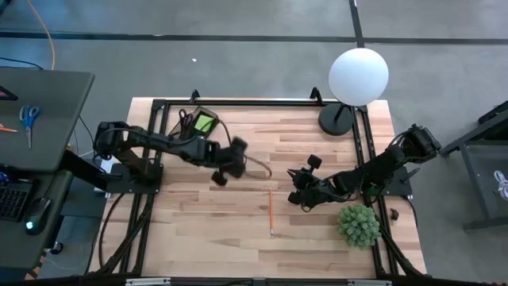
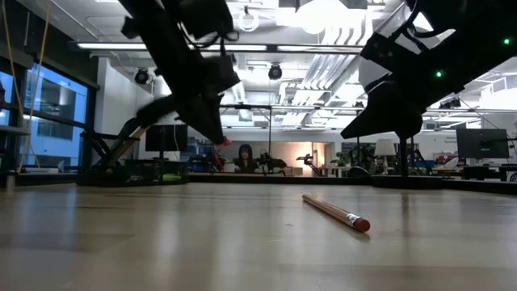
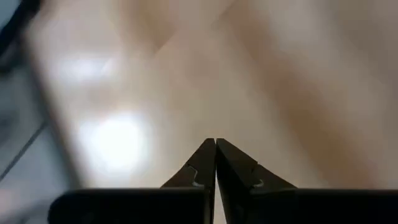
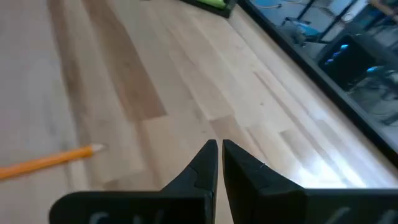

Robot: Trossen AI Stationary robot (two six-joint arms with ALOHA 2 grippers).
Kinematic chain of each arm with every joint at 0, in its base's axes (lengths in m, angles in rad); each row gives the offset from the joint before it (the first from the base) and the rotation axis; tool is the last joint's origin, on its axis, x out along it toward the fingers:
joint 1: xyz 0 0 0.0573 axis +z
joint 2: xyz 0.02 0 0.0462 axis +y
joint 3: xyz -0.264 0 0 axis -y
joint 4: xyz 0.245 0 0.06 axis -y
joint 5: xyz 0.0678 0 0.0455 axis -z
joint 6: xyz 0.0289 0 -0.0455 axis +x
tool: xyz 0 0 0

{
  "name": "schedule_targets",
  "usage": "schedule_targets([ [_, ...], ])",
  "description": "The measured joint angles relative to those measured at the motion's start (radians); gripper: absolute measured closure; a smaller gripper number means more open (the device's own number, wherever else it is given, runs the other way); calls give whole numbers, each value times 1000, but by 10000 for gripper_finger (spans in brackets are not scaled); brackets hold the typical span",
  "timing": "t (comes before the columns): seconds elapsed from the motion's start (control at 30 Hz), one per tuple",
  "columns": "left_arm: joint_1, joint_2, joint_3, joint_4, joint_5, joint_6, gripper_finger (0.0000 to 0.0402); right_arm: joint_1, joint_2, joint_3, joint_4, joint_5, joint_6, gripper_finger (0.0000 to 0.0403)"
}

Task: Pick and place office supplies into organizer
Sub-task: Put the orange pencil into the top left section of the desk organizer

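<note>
Pencil [image 1: 271, 213] lies on the bare tabletop [image 1: 198, 230] near its middle, touched by nothing. Organizer [image 1: 202, 123] sits by the far edge, toward the left corner. Left gripper [image 1: 221, 176] hangs mid-table, fingers clenched, empty. Right gripper [image 1: 295, 196], just right of the pencil, is closed and empty too.

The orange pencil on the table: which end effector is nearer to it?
Right. The right end effector hangs just beside the orange pencil, on its lamp side. The left end effector sits farther off, toward the organizer.
</note>
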State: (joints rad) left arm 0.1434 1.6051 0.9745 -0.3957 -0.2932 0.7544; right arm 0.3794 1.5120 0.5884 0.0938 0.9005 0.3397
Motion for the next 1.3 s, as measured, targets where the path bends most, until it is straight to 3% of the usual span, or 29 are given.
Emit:
schedule_targets([
  [0.17,-95,0,0,83,277,-7,399,0,0,0,73,-109,-6,386],
  [0.33,-167,0,0,191,302,-53,399,1,0,0,125,-331,10,386],
  [0.47,-213,39,1,238,308,11,398,20,0,0,138,-417,68,386],
  [0.73,-257,125,-1,259,301,18,369,116,37,2,225,-411,119,386],
  [0.87,-263,128,-1,334,283,2,337,148,152,39,246,-409,182,386],
  [1.0,-262,128,0,407,274,-4,317,179,327,189,229,-402,155,386],
  [1.17,-263,128,0,389,243,-47,310,213,465,434,-103,-302,227,386],
  [1.3,-263,127,0,373,184,-146,319,262,493,578,-378,-171,364,386],
])
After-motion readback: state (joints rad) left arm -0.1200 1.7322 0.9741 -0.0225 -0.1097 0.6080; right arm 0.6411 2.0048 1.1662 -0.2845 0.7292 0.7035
